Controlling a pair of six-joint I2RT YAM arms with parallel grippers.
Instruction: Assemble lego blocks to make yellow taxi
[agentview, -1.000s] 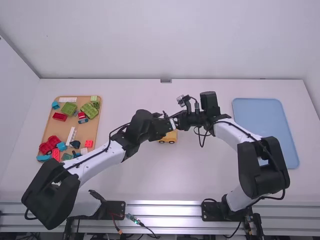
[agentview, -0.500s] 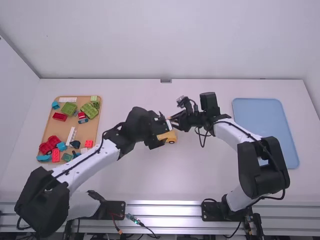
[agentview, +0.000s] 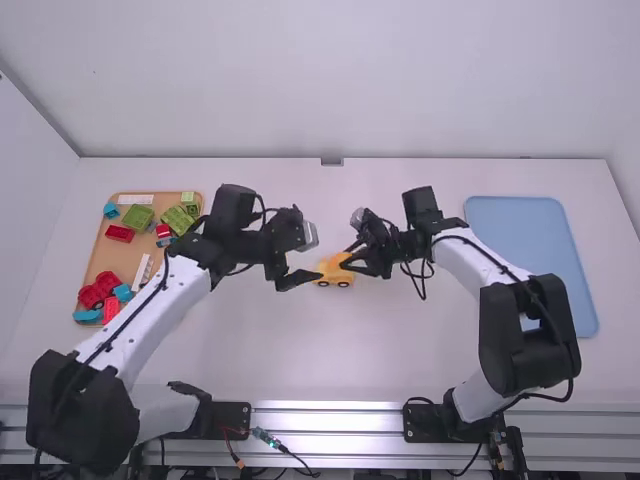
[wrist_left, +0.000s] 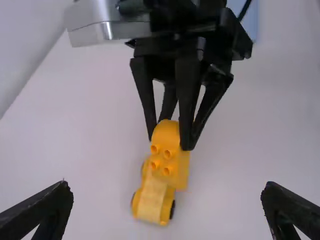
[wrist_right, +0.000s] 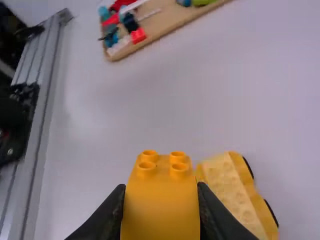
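Yellow taxi base (wrist_left: 150, 202) is mid-table, our right gripper (wrist_right: 160, 186) pinching the studded block (wrist_right: 160, 212) in the air above it. Pushing off-centre could roll or tip it. Our left gripper (wrist_left: 166, 185), fingers spread, could bump it too; loose bricks (agentview: 93, 293) sit on the tan tray (agentview: 112, 256).

The left end effector (agentview: 309, 245) has backed away; the right end effector (agentview: 346, 258) has dipped.
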